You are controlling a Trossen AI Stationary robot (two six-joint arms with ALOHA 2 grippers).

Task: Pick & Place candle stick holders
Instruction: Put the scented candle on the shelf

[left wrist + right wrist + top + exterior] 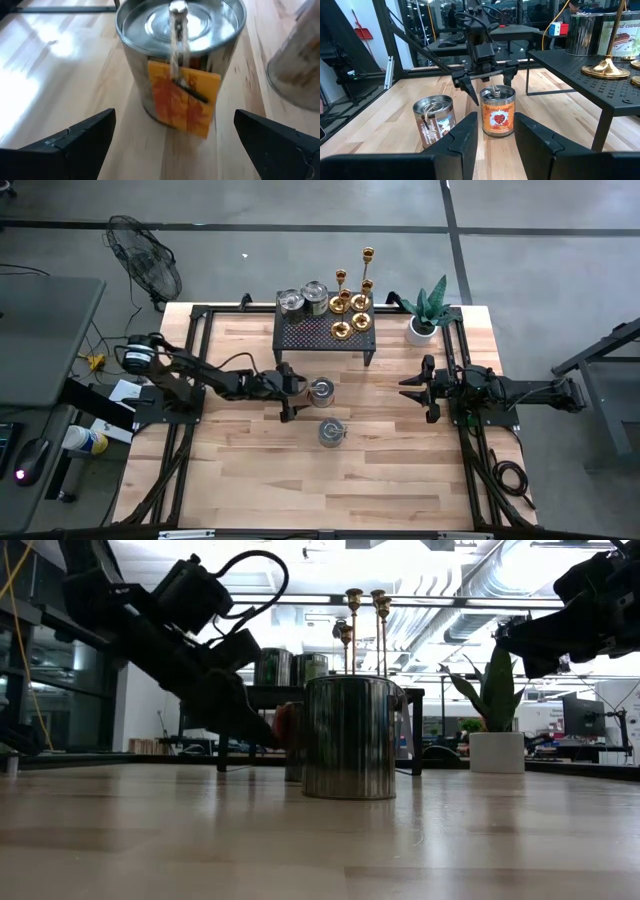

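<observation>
Here, left fingers (292,398) gape around an orange-labelled tin (321,391); right fingers (428,391) stand apart, empty.

A grey concrete floor (300,205) surrounds the wooden tabletop (250,470). A black floor fan (145,260) stands beyond the tabletop's far left corner. Exposed ceiling ducts (470,585) and bright lights run overhead.

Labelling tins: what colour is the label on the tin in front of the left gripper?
Orange label with a red heart on the tin; right wrist view shows it best.
</observation>
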